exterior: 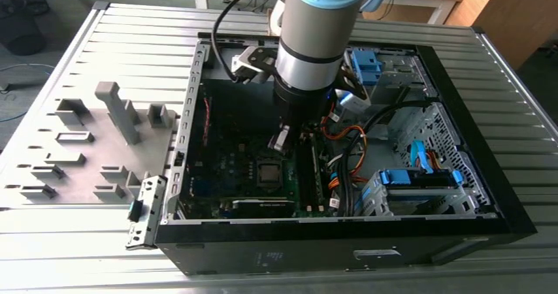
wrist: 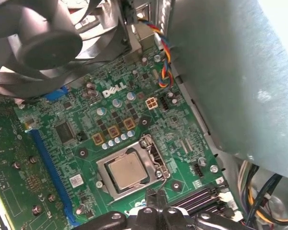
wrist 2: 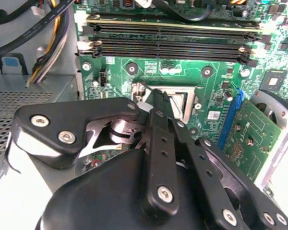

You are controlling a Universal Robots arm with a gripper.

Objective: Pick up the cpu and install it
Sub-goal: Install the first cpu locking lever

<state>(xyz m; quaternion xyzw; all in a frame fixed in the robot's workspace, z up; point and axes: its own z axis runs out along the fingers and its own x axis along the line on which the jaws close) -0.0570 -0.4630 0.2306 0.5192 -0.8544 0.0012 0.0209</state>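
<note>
**Gripper above the seated chip**

The black-linked gripper [wrist 2: 159, 103], fingers closed together and holding nothing, hangs over the socket. Beyond, centre-frame in the first wrist view, the silvery-grey square cpu [wrist: 128, 172] lies inside its metal frame; any descent should stay vertical.

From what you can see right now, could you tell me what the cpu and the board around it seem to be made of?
The cpu looks like brushed metal on top: dull silvery-grey with a soft sheen, sitting in its socket frame, which looks like brighter bare metal. The motherboard seems to be green lacquered circuit laminate, glossy with fine traces.
</note>
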